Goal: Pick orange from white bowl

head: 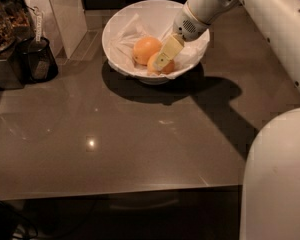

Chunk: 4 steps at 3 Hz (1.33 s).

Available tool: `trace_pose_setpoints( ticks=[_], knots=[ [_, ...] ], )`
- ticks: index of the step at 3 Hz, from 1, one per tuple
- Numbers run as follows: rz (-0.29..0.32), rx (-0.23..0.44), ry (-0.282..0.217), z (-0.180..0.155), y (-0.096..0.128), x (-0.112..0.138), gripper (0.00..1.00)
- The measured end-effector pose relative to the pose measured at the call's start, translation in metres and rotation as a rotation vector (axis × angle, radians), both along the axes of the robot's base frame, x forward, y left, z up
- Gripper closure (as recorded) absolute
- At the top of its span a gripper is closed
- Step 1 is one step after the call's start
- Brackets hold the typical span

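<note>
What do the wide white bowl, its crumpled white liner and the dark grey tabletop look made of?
Round white bowl: probably glazed ceramic or plastic, going by its smooth rigid rim. Crumpled white liner: paper, creased and folded. Grey tabletop: polished stone or laminate, since it mirrors a light spot. The pale-tipped gripper is down inside the bowl, right of centre.

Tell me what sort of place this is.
Probably a kitchen or break-room counter: a glossy countertop, a white bowl of oranges, a likely snack container at left. The gripper reaches into the bowl.

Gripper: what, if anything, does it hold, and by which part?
Cannot tell: the gripper sits in the white bowl against the nearer orange; any hold is hidden.
</note>
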<state>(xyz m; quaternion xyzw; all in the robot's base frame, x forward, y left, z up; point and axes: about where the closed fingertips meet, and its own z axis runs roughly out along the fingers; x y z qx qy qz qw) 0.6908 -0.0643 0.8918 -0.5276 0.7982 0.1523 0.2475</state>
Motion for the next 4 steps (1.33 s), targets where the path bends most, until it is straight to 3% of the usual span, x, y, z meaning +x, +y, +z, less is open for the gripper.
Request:
trace_pose_setpoints(
  ticks=[2, 4],
  knots=[
    [0.003, -0.005, 0.004, -0.005, 0.002, 0.001, 0.20],
    [0.005, -0.020, 0.044, -0.024, 0.003, -0.004, 0.21]
  ],
)
